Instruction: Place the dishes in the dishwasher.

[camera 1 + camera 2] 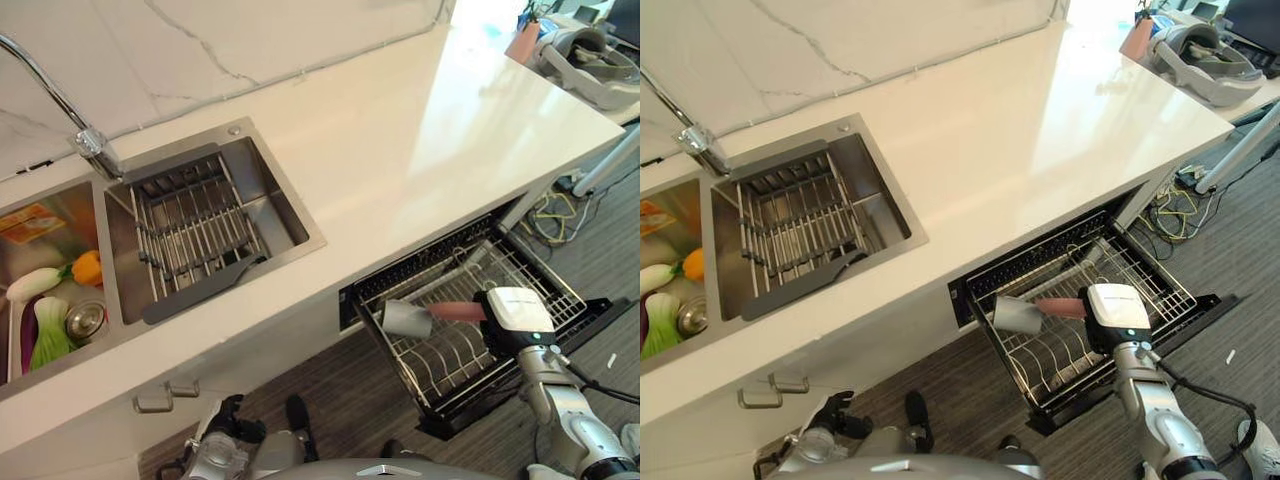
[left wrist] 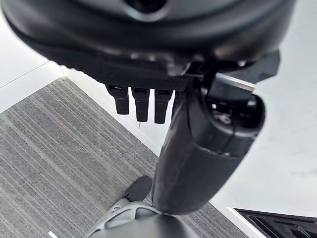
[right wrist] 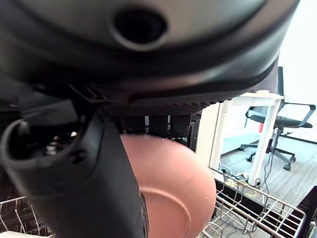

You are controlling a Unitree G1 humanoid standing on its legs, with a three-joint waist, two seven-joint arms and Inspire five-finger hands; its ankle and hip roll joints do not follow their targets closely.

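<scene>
My right hand [image 1: 516,322] hangs over the pulled-out dishwasher rack [image 1: 545,278] and is shut on a pinkish-brown plate [image 1: 456,311]. In the right wrist view the thumb [image 3: 94,198] lies across the plate [image 3: 173,193], with the fingers behind its rim. The plate is held on edge above the rack's wire tines. A grey cup [image 1: 405,320] lies on its side at the rack's left end, just beside the plate. My left hand [image 1: 226,424] hangs low by the cabinet front, fingers [image 2: 141,103] relaxed and holding nothing.
The white counter [image 1: 420,130] overhangs the dishwasher. A steel sink [image 1: 275,200] holds a wire drying rack [image 1: 190,235], and the left basin holds vegetables [image 1: 45,315]. A faucet [image 1: 85,135] stands behind it. A headset [image 1: 585,60] lies at the far right, with cables [image 1: 550,210] on the floor.
</scene>
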